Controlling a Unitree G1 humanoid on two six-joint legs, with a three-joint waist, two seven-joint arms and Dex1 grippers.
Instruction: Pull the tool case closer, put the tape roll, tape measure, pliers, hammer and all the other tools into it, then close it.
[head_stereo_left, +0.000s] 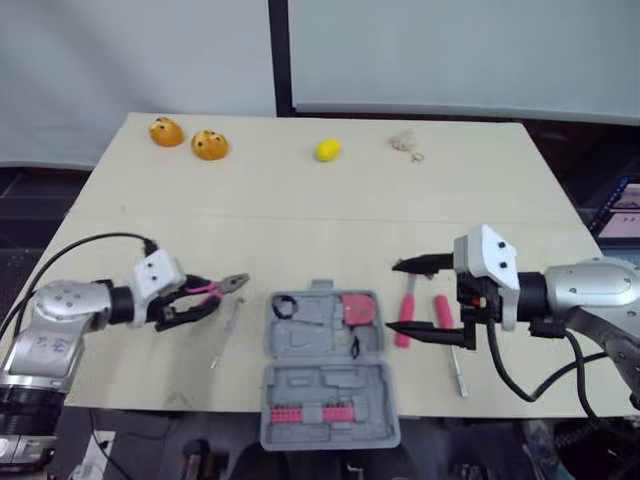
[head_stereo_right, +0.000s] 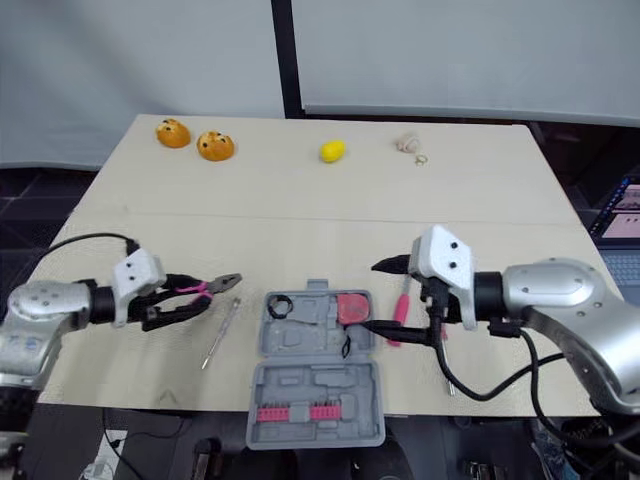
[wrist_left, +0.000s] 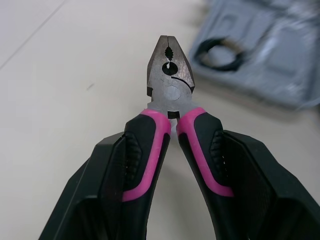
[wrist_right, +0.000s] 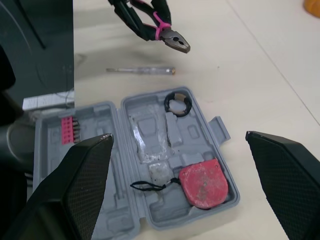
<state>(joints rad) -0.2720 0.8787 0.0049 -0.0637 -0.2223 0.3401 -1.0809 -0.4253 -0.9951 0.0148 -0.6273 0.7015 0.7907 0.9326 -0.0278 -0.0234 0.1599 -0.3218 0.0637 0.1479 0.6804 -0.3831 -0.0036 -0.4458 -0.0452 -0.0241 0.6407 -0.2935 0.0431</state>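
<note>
– What is in the tool case (head_stereo_left: 320, 385) right now?

– It lies open at the near edge of the table (head_stereo_left: 300, 190), in front of you. In its far half you have the black tape roll (wrist_right: 166, 104) at the left corner and the red tape measure (wrist_right: 202, 182) at the right. The near half carries a row of pink bits (wrist_right: 70, 130).

– And my grippers?

– Your left gripper (head_stereo_left: 200, 300) has its fingers clamped around the pink-and-black handles of the pliers (wrist_left: 170, 85), just left of the case, nose pointing toward it. Your right gripper (head_stereo_left: 393, 297) is spread wide with nothing between its fingers, by the case's right side.

– What lies outside the case?

– A slim screwdriver (head_stereo_left: 226, 333) lies between your left gripper and the case. Right of the case you have two pink-handled tools (head_stereo_left: 405, 320); I can't tell what kind they are.
</note>
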